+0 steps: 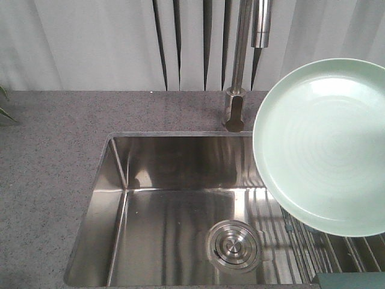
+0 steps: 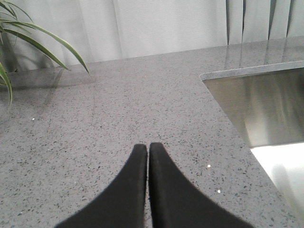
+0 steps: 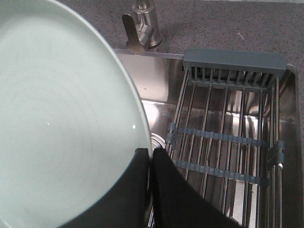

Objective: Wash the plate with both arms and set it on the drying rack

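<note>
Right wrist view: right tool (image 3: 151,153) pinched on the rim of the plate (image 3: 61,118), which is held in the air over the sink (image 3: 156,80), beside the drying rack (image 3: 228,142). Front view: plate tilted, above the rack's left end, right of the faucet (image 1: 240,60). Left tool (image 2: 148,148) fingers pressed together, empty, over the speckled grey surface (image 2: 118,104).

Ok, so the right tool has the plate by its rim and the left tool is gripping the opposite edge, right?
Not quite. The right tool does hold the plate by its rim, but the left tool is not on the plate: the left wrist view shows it closed on nothing above the grey counter beside the sink.
</note>
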Tool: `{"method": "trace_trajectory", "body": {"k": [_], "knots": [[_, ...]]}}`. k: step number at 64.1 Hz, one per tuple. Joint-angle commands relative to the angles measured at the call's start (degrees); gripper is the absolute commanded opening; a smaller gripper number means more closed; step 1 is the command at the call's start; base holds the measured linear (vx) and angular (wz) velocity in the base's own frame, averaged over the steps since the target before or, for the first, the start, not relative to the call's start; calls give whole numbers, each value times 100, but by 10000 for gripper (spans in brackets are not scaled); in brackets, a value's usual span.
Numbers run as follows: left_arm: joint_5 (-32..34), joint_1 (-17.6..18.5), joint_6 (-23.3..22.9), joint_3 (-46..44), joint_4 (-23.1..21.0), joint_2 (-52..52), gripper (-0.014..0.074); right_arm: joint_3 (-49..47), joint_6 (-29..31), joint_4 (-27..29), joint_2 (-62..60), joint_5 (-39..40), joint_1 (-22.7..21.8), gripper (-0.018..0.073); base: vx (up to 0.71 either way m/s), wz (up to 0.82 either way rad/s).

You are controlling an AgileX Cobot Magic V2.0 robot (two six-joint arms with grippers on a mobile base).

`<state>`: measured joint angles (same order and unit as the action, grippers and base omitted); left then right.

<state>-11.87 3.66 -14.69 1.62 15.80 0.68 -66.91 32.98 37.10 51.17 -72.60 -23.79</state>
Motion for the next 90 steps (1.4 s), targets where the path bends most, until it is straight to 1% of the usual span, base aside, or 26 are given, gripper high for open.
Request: {"method": "trace_trajectory", "body": {"k": [1,35,40,44,50,57,60,69,72,76,79,83,88,90], "knots": [[373,35,-13,136,11,79,-6,-124,37,264,-36,-53,-40,-6,0,0],[419,32,-13,136,11,79,-6,-124,37,264,-36,-53,-40,-6,0,0],[535,32,-161,136,-47,79,-6,-124,37,264,-36,-53,-40,-6,0,0],[716,32,-446,136,-252,79,-6,-124,37,264,-36,-53,-40,-6,0,0],[980,32,-992,136,-640,79,-6,-124,37,264,-36,-53,-40,-6,0,0],[1306,32,-1454,136,-969,79,-6,-124,37,264,-36,-53,-40,-6,0,0],[1401,32,-1541,124,-1056,79,-6,-124,37,264,-36,-53,-40,-6,0,0],[1685,32,-1557,93,-1051,79,-6,-124,35,289,-36,-53,-40,-6,0,0],[1870,32,-1566,93,-1061,79,-6,-124,35,303,-36,-53,-40,-6,0,0],[2189,32,-1566,93,-1209,79,-6,-124,25,300,-36,-48,-40,-6,0,0],[2372,32,-1649,93,-1487,79,-6,-124,-8,261,-36,-53,-40,-6,0,0],[2649,32,-1891,93,-1932,79,-6,-124,-118,179,-36,57,-40,-6,0,0],[2986,32,-2063,93,-2504,79,-6,-141,-473,-107,-88,198,-40,-6,0,0],[3069,32,-2078,93,-2656,79,-6,-147,-603,-288,-147,302,-40,-6,0,0]]}}
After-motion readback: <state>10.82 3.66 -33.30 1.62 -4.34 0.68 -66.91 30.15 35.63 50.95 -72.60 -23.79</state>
